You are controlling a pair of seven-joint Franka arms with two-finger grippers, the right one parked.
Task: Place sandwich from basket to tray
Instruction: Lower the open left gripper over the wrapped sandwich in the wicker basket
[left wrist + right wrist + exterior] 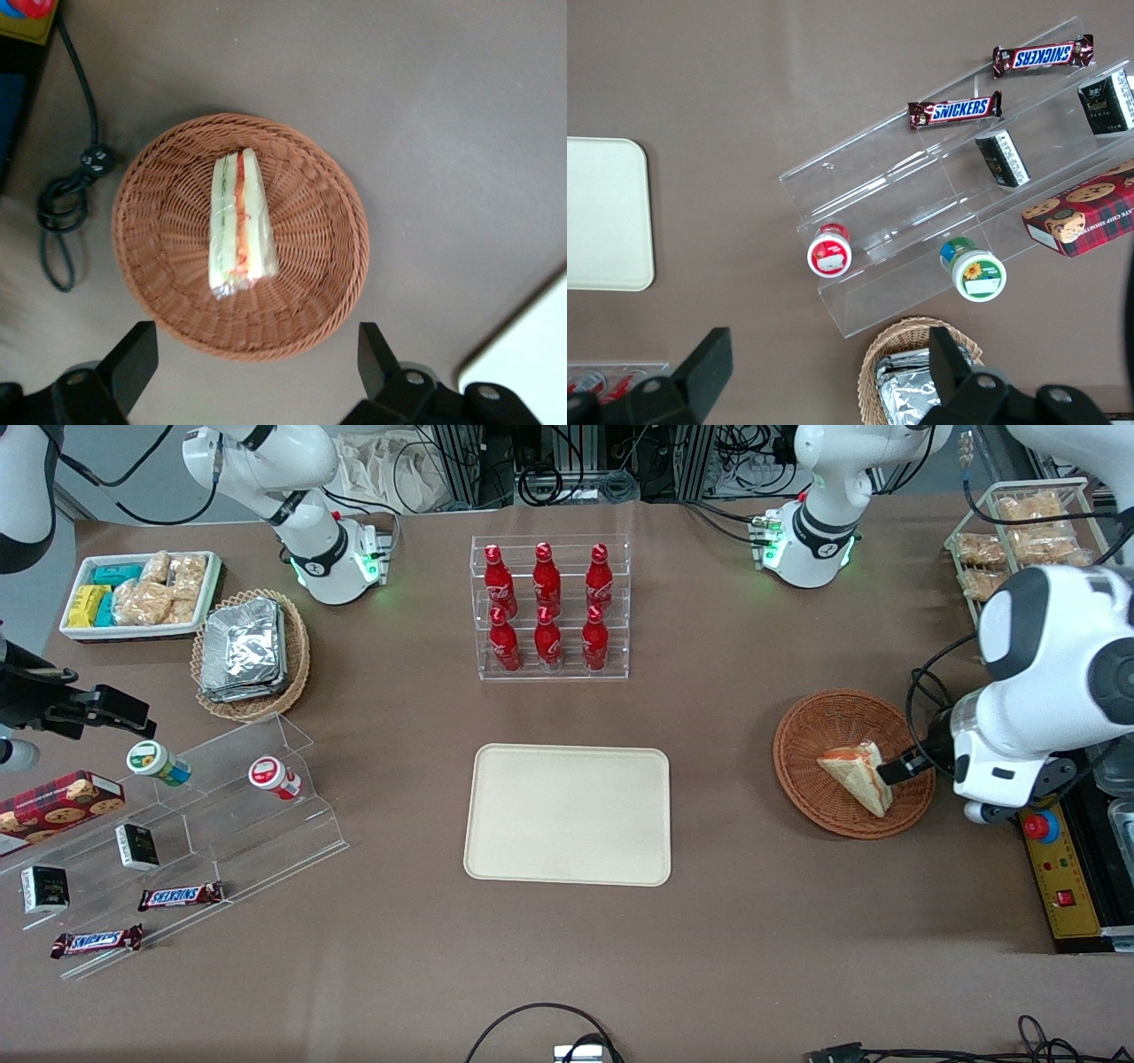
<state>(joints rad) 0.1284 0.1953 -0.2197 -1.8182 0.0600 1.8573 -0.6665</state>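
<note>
Sandwich (pixel 857 774) lies in the reddish wicker basket (pixel 808 729), right of centre in the front view, resting on an edge with its wrapped, layered cut edge turned upward — red and green filling lines show in the wrist view (pixel 237 223). Tray (pixel 567 813) sits mid-frame, bare, well apart from the basket toward the parked arm's end.

Step in hand, as I judge it: descent to grasp. To do it well, keep the wedge centred between the fingers, straddle it across its narrow thickness so the pads meet the two bread faces, and go low enough to seat on the bread without pressing on the weave or catching the basket rim. Close gently — soft bread and a slippery film wrap could squash or slide.

Gripper (pixel 257 354) hangs above the basket's edge at the working arm's end, fingers (pixel 133 359) spread wide, holding nothing and touching nothing.
</note>
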